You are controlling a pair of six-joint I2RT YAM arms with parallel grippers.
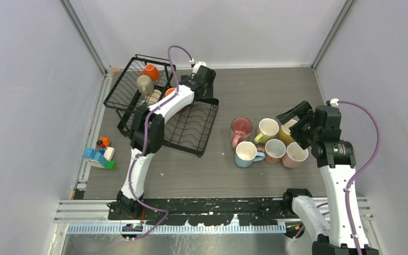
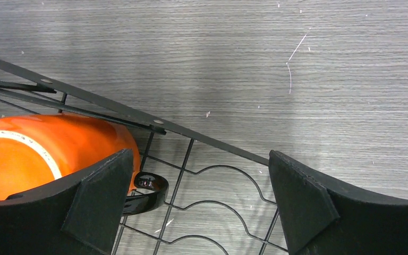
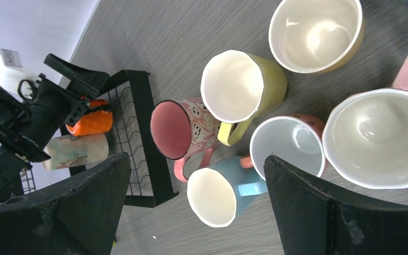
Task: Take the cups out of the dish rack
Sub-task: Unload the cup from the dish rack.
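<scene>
Dish rack (image 1: 194,130): at 10 o'clock on the counter (image 1: 191,180); orange mug (image 2: 42,154) and beige mug (image 1: 144,83) inside.
Left hand (image 2: 200,175): open over the rack's edge, orange mug at its 9 o'clock.
Mug cluster (image 1: 267,129): six, on the counter at 3 o'clock.
Right hand (image 3: 195,180): open above them.

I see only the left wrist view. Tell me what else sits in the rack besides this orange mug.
Observer: In the top view, farther back in the dish rack basket, sit another orange mug and a beige mug. The arm hides part of the basket.
Operator: Report the other arm.
Observer: The right pincer is open and empty, above the unloaded cups.
Operator: Count those.
Observer: Six stand upright on the table to the right of the rack, a light blue mug nearest it in front.
</scene>
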